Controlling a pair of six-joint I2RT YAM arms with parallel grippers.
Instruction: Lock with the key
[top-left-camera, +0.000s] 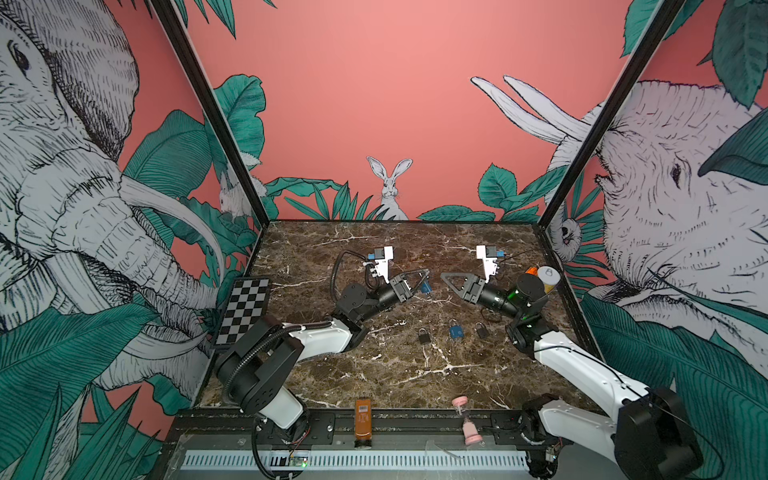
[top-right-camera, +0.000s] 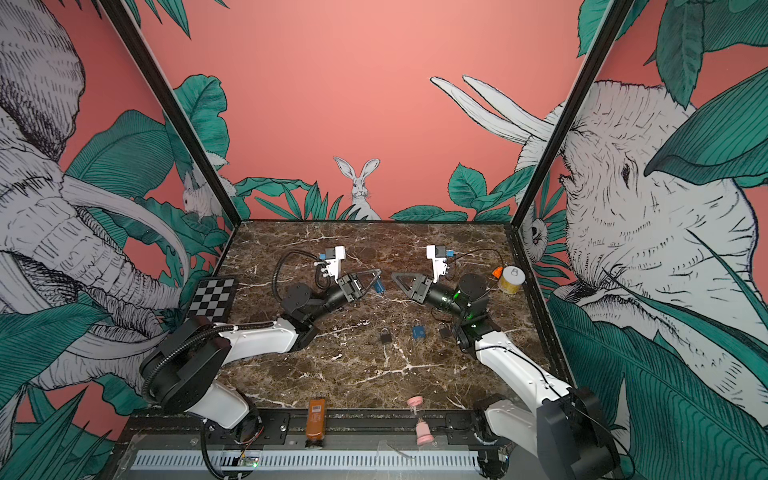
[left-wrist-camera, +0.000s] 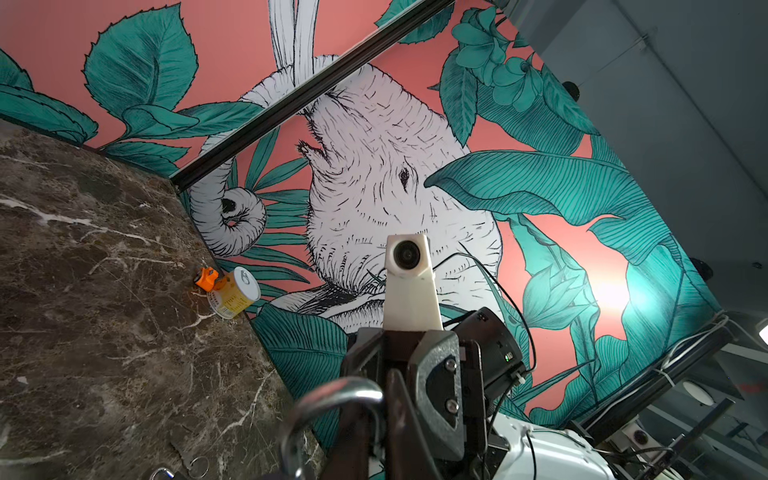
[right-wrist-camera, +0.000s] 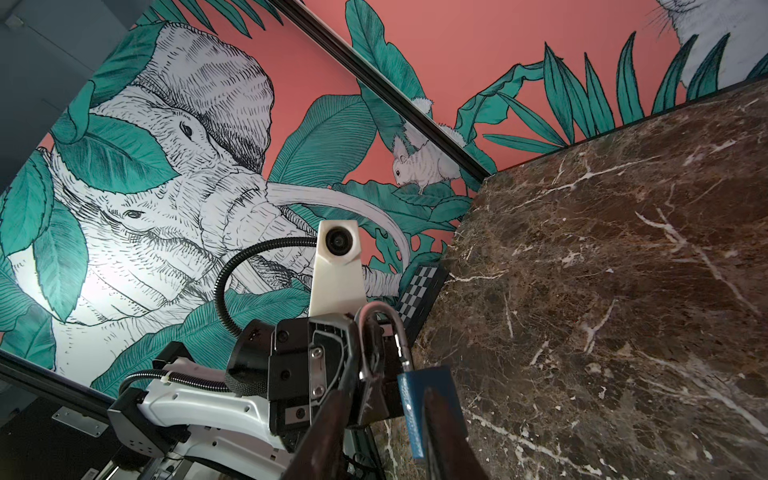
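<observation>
In both top views my left gripper (top-left-camera: 424, 276) (top-right-camera: 376, 276) hangs above the middle of the marble table (top-left-camera: 407, 374). It is shut on the silver shackle (left-wrist-camera: 332, 395) of a blue padlock (top-left-camera: 424, 287) (right-wrist-camera: 417, 409), whose body dangles below the fingers. My right gripper (top-left-camera: 444, 277) (right-wrist-camera: 390, 440) faces it from the right, a short gap away. Its jaws stand apart with nothing between them, and the padlock body hangs just beyond the tips. No key shows in either gripper.
Three more padlocks lie in a row nearer the front: black (top-left-camera: 423, 336), blue (top-left-camera: 456, 331), black (top-left-camera: 481, 330). A yellow can (top-left-camera: 548, 279) and an orange piece (top-left-camera: 531, 271) sit at the right wall. A checkerboard (top-left-camera: 245, 309) leans at the left; a bottle (top-left-camera: 363, 422) and a pink hourglass (top-left-camera: 466, 419) lie on the front rail.
</observation>
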